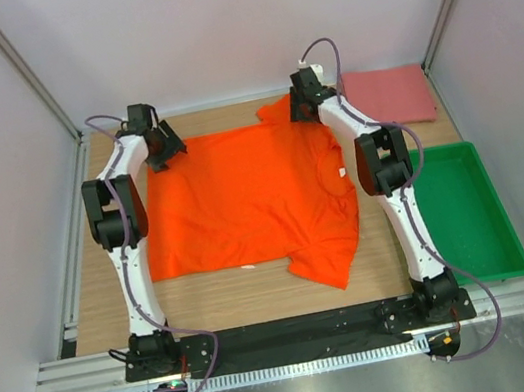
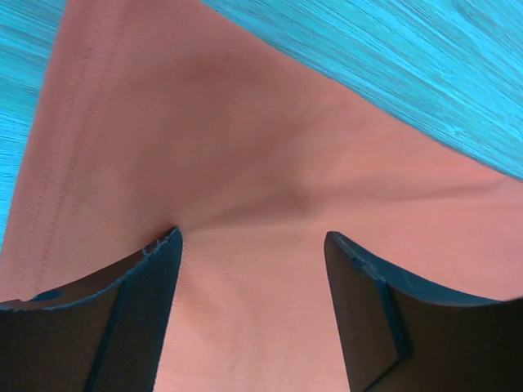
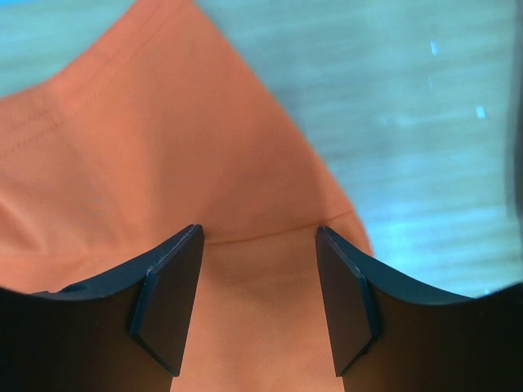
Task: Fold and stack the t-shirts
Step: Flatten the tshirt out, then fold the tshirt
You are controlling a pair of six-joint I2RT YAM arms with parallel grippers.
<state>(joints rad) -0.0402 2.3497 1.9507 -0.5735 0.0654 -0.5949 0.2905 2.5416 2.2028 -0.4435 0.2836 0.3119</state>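
Currently your left gripper [image 1: 164, 144] stands with jaws apart, gripping nothing, over the far left corner of the orange t-shirt [image 1: 242, 199] spread on the table [image 1: 229, 298]. Your right gripper [image 1: 302, 106] is likewise parted over the far right sleeve, though I cannot tell whether its tips touch the cloth. The pink-red t-shirt [image 1: 389, 95] lies flat at the far right, behind the green tray [image 1: 442, 150].

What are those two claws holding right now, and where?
Nothing is gripped: left gripper and right gripper stand open over the far edge of the orange t-shirt.
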